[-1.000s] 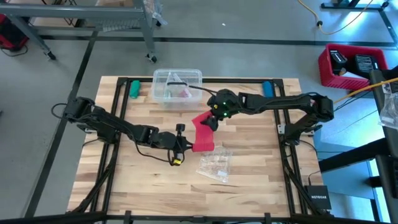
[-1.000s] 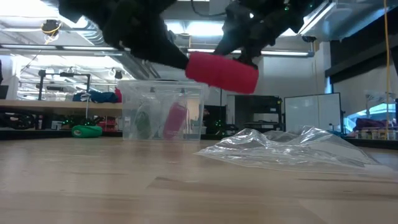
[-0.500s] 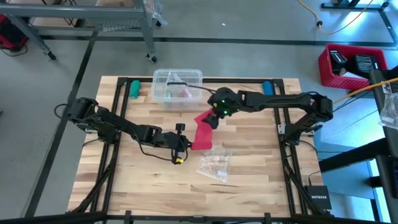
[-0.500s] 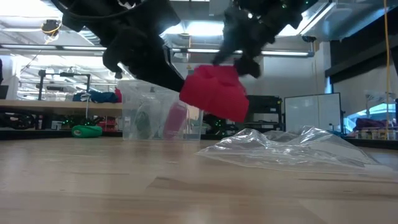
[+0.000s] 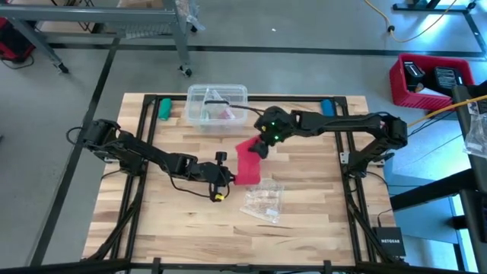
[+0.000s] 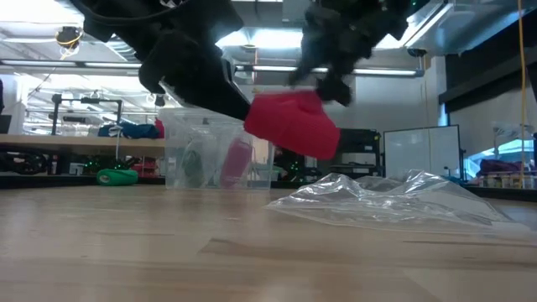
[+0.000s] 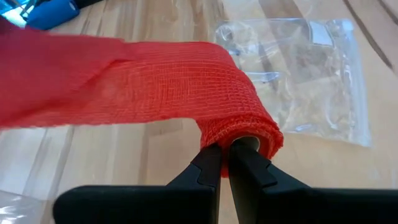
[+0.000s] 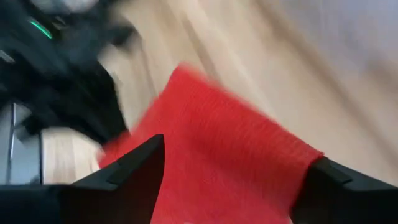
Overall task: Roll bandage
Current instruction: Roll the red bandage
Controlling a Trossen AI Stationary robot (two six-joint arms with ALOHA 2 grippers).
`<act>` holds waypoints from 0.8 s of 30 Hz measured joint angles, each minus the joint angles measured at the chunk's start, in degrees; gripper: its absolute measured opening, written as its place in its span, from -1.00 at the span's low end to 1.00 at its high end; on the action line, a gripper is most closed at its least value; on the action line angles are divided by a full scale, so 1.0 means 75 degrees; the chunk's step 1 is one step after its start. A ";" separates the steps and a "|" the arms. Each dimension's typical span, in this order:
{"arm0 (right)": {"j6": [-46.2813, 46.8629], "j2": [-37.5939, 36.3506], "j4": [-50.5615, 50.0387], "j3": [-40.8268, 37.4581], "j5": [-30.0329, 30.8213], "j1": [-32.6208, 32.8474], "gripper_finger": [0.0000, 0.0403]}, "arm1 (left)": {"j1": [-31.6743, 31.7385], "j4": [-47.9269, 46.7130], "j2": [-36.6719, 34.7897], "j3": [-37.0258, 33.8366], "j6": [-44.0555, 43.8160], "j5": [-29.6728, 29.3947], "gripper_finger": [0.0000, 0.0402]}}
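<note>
The bandage (image 5: 247, 161) is held above the middle of the tabletop (image 5: 304, 228), clear of the wood in the low view. It runs as a red strip between the two grippers.

Left gripper (image 7: 224, 163): its fingers (image 7: 208, 167) are nearly closed, pinching the end of the rolled part of the bandage (image 7: 239, 127). The roll sits at the fingertips, and the loose strip leads away from it, flat and stretched.

Right gripper (image 5: 259, 147): its fingers (image 8: 134, 165) stand wide apart, and the strip (image 8: 224, 155) passes between them, filling the gap from one finger to the other. Whether they press on the cloth cannot be told.

A crumpled clear wrapper (image 5: 263, 202) lies on the tabletop just beside the roll, toward the near edge. A clear box (image 5: 217, 105) stands at the far edge, left of centre. A green roll (image 5: 163, 108) lies near the far left corner, and a blue one (image 5: 327, 108) near the far right corner.
</note>
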 joint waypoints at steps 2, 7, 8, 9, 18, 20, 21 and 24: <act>0.0026 0.0000 -0.0576 -0.0003 -0.0315 -0.0009 0.38 | -0.0032 0.0023 0.0000 0.0000 -0.0006 0.0003 -0.94; 0.0509 -0.0205 -0.0669 0.0097 -0.0519 -0.0002 0.38 | -0.0050 0.0052 0.0000 0.0000 -0.0001 0.0005 -0.94; 0.0525 -0.0207 -0.0289 0.0166 -0.0371 0.0001 0.38 | -0.0050 0.0018 0.0000 0.0000 0.0002 0.0002 -0.94; 0.0547 -0.0205 0.0266 0.0225 -0.0040 0.0006 0.38 | -0.0050 0.0018 0.0000 0.0000 0.0025 0.0002 -0.94; -0.1173 -0.0849 -0.2120 0.1049 -0.0203 0.0213 0.38 | -0.0065 0.0275 0.0000 0.0000 -0.0305 0.0045 -0.94; -0.1745 -0.1300 -0.2788 0.1124 0.0570 0.0331 0.38 | -0.0045 0.0542 0.0000 0.0000 -0.0505 0.0406 -0.94; -0.1962 -0.1489 -0.3013 0.1118 0.1012 0.0397 0.38 | -0.0022 0.0701 -0.0004 0.0001 -0.0599 0.0642 -0.94; -0.2419 -0.2076 -0.3437 0.1107 0.1850 0.0657 0.38 | 0.0097 0.0773 -0.0183 0.0064 -0.0899 0.1179 -0.94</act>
